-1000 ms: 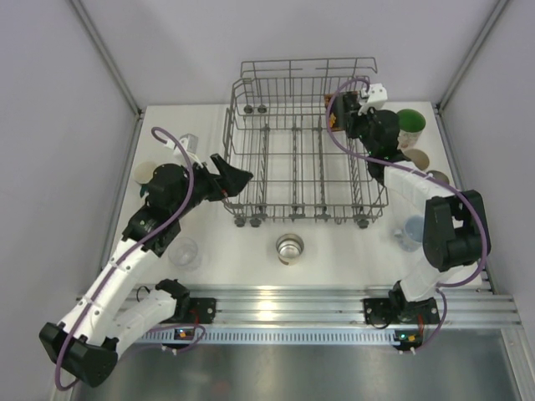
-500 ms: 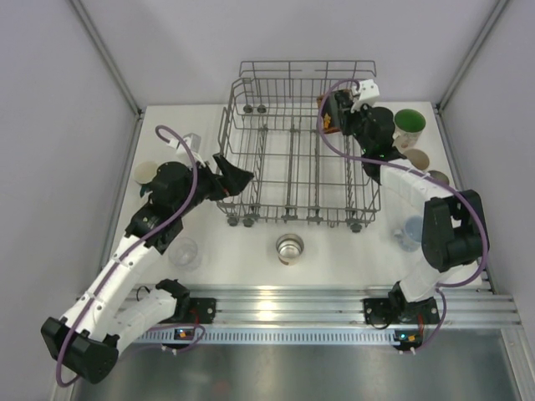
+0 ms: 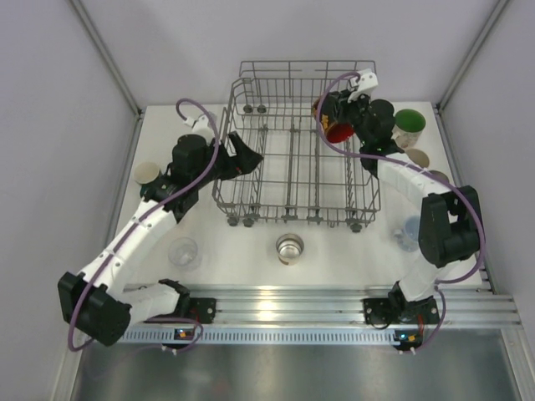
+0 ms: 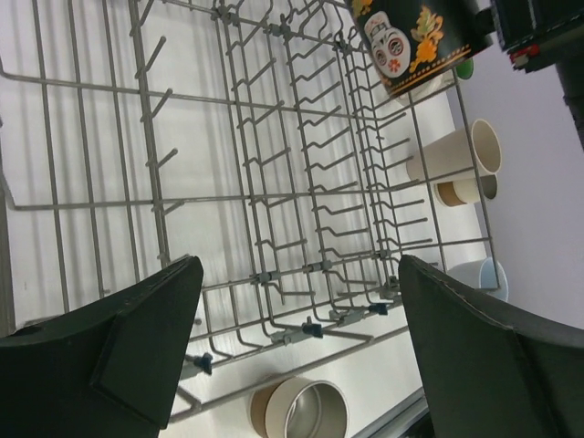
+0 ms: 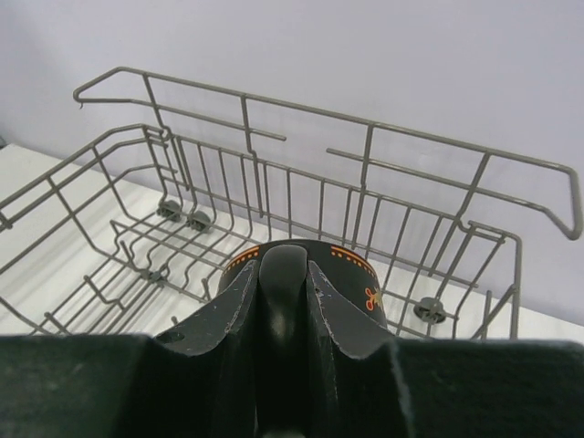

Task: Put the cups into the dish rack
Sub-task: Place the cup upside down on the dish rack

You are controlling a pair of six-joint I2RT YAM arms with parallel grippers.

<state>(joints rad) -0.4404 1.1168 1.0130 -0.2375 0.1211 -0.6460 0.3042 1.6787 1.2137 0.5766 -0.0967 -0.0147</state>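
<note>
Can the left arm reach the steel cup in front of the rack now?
Probably yes: its fingers are open and empty, and the steel cup stands alone on the table before the dish rack, nothing in between.

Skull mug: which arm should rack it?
Right. The right end effector grips the mug over the rack; the left end effector is open, empty, at its left side.

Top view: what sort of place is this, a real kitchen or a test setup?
Probably a lab test cell, not a kitchen: a white table boxed in by plain panels, an aluminium rail along the near edge, and a rack standing loose among cups.
</note>
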